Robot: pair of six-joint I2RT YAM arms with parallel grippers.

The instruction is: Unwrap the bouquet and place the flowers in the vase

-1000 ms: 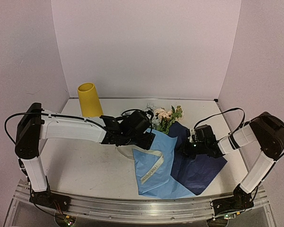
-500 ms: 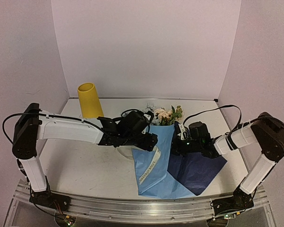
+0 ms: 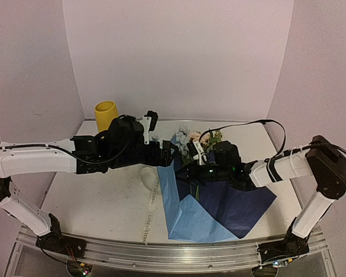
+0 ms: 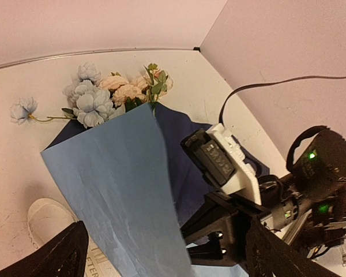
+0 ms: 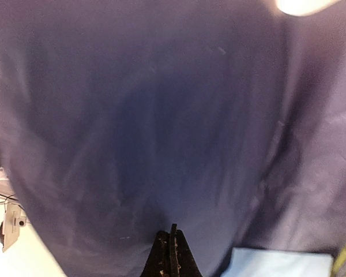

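Was mid-unwrap. Held left gripper (image 3: 163,152) spread wide over paper (image 3: 184,210), empty. Pressed right gripper (image 5: 171,249) together at paper; pinch unclear. Saw flowers (image 3: 195,140) at paper's far edge, centre; vase (image 3: 105,114) far left. Needed next: peeling paper aside, grasping stems.

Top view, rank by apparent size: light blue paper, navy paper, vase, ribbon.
1. navy paper, partly covered, so a close call
2. light blue paper
3. vase, partly hidden and farther from the camera
4. ribbon, long but thin
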